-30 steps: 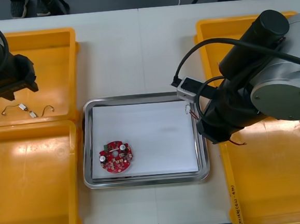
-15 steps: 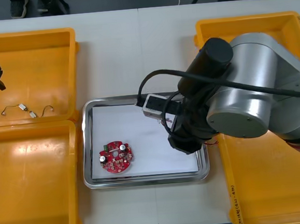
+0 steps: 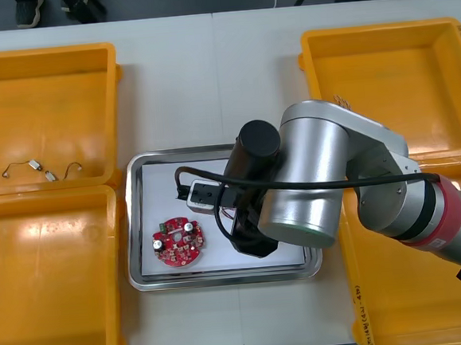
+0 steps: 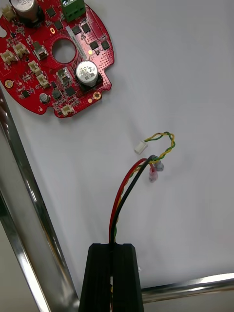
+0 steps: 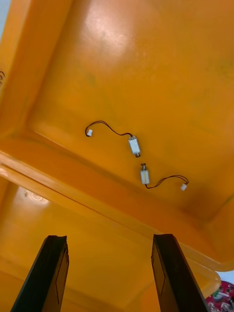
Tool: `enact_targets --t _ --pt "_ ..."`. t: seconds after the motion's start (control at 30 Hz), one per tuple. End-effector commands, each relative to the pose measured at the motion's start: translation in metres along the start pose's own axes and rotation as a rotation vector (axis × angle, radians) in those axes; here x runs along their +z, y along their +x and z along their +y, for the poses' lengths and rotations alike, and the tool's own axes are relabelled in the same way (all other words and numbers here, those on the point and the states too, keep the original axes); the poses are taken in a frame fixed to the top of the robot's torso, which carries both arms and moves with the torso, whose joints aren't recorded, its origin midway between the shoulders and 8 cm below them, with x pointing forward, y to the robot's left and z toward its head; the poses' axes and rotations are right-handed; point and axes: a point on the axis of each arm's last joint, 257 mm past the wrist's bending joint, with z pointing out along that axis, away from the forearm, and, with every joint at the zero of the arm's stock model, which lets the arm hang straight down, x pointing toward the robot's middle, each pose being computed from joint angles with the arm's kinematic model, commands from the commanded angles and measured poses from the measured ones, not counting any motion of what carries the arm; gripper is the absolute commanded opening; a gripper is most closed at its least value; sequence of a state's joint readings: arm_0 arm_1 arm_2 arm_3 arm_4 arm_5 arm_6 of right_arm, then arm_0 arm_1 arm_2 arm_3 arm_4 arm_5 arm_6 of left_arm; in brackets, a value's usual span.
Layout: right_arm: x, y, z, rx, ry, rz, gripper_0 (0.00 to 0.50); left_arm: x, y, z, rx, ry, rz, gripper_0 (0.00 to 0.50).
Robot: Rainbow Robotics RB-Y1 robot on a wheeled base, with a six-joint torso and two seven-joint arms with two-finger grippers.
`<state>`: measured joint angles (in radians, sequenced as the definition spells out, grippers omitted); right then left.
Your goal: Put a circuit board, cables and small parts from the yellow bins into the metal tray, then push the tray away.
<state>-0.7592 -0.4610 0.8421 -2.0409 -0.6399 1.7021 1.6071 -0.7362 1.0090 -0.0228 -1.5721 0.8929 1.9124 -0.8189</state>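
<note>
My right gripper (image 4: 115,251) is shut on a red and yellow cable (image 4: 127,186), whose free end with a white plug hangs just over the white inside of the metal tray (image 3: 137,228). A round red circuit board (image 3: 180,242) lies in the tray's near left part, also seen beyond the cable as the circuit board (image 4: 53,53). The right arm (image 3: 311,186) covers the tray's right half in the front view. My left gripper (image 5: 109,273) stands open above the far left yellow bin (image 3: 47,75), where two small metal parts (image 5: 139,161) with thin wires lie.
A second yellow bin (image 3: 47,283) sits near left. Two more yellow bins (image 3: 382,65) stand at the right, the nearer one partly under the right arm. The tray's shiny rim (image 4: 24,195) runs close beside the right fingers.
The right arm has swung from the right bins leftward over the tray, carrying the cable to beside the circuit board. The left arm has drawn back out of the front view.
</note>
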Motion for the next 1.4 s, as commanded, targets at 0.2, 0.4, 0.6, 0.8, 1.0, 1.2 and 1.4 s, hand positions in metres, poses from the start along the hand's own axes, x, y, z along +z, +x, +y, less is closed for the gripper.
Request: enact_targets --t 0.2,0.4,0.6,0.8,1.0,1.2,1.4 --pt "0.010 -0.018 0.009 -0.167 0.053 0.014 0.000 -0.007 -0.039 -0.012 0.020 0.061 -0.103 0.500" --pt "0.024 -0.020 0.016 -0.176 0.028 0.023 0.000 0.008 -0.054 -0.009 0.017 0.061 -0.132 0.500" --pt "0.034 -0.020 0.022 -0.199 0.018 0.024 0.000 0.022 -0.059 -0.014 0.048 0.078 -0.136 0.500" --pt "0.041 -0.016 0.027 -0.226 0.018 0.041 0.000 0.039 -0.068 -0.021 0.069 0.093 -0.137 0.500" --pt "0.048 -0.017 0.032 -0.229 0.013 0.036 0.000 0.051 -0.068 -0.029 0.103 0.107 -0.106 0.500" --pt "0.053 -0.018 0.032 -0.233 0.014 0.032 0.000 0.067 -0.067 -0.037 0.162 0.126 -0.098 0.500" --pt "0.054 -0.019 0.034 -0.235 0.015 0.030 0.000 0.079 -0.059 -0.037 0.215 0.130 -0.067 0.500"
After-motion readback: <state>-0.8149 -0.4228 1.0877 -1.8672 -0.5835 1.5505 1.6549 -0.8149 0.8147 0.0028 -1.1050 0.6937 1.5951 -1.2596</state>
